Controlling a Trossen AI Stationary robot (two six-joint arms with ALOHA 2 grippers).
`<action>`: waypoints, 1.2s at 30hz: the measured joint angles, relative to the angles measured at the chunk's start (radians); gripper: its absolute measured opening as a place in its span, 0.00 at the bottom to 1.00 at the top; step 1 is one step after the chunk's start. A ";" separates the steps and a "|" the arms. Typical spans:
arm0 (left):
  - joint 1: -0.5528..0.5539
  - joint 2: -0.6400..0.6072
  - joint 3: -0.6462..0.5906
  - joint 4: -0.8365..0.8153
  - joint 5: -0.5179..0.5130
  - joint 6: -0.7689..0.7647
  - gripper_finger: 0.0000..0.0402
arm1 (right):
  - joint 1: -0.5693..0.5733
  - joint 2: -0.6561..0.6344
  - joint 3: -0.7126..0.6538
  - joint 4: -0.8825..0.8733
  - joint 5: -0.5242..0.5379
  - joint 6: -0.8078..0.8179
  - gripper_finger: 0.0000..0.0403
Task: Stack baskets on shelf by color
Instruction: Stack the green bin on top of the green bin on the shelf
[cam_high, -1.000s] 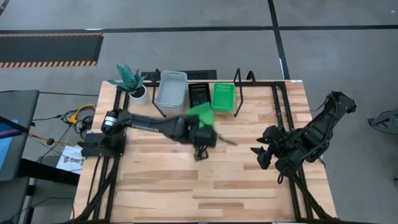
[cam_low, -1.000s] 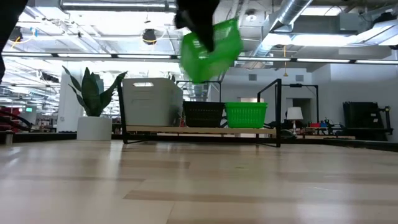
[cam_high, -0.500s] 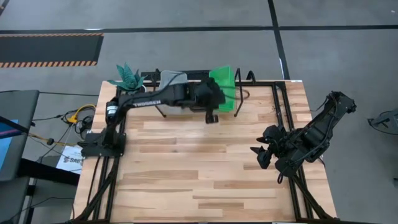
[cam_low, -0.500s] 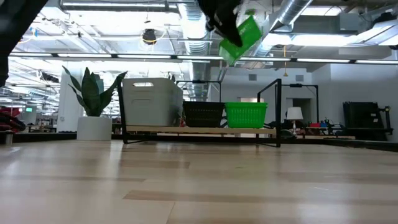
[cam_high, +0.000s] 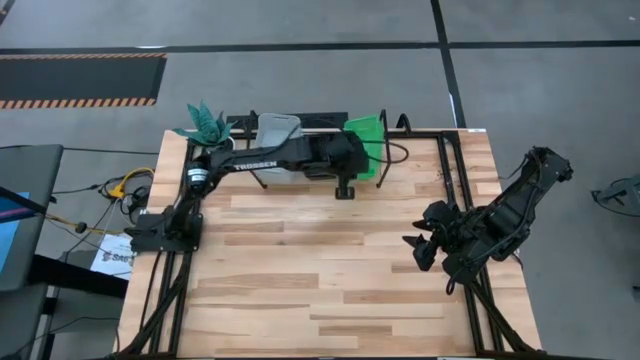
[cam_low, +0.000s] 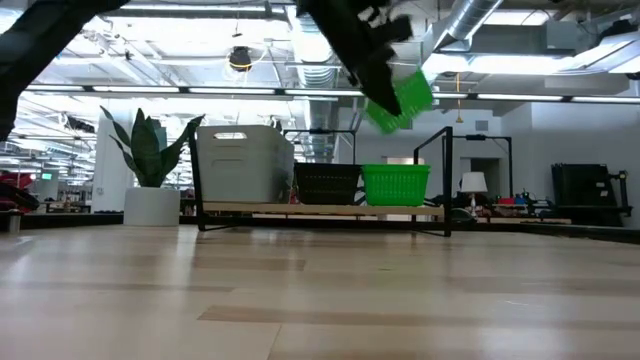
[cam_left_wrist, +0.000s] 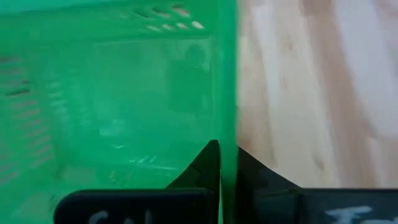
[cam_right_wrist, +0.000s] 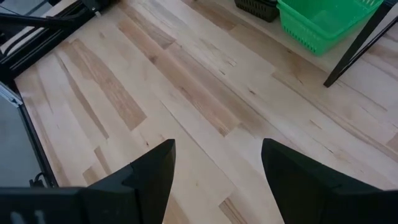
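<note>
- The step in hand looks like dropping the carried green basket (cam_low: 402, 100) onto the green stack (cam_low: 395, 184) already on the shelf (cam_low: 320, 208). It hangs tilted in the air above that stack, not touching it yet.
- To do it well, the arm probably needs to level the basket first, line its rim up square with the stack below, then lower straight down so it nests instead of catching an edge.
- It should also stay clear of the black upright loop of the shelf frame just beside the green stack; clipping that could knock the basket loose.
- The left gripper (cam_left_wrist: 221, 163) has its fingers pinched together on one wall of the green basket, one finger inside and one outside, per the left wrist view.
- On the shelf the order reads: grey-white baskets (cam_low: 240, 163), black baskets (cam_low: 326, 184), then green.
- The right gripper (cam_right_wrist: 217, 165) sits over the bare tabletop (cam_high: 330, 270), well apart from the shelf, fingers spread wide and holding nothing.
</note>
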 joint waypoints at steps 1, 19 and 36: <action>-0.001 0.011 0.002 0.021 -0.020 0.000 0.00 | 0.000 0.000 0.000 0.001 0.001 0.001 0.66; 0.014 0.116 0.004 -0.031 -0.052 -0.061 0.00 | 0.000 0.000 0.000 -0.007 0.000 0.005 0.66; 0.017 0.119 0.003 -0.046 -0.044 -0.062 0.15 | 0.000 0.000 0.000 -0.007 0.000 0.008 0.66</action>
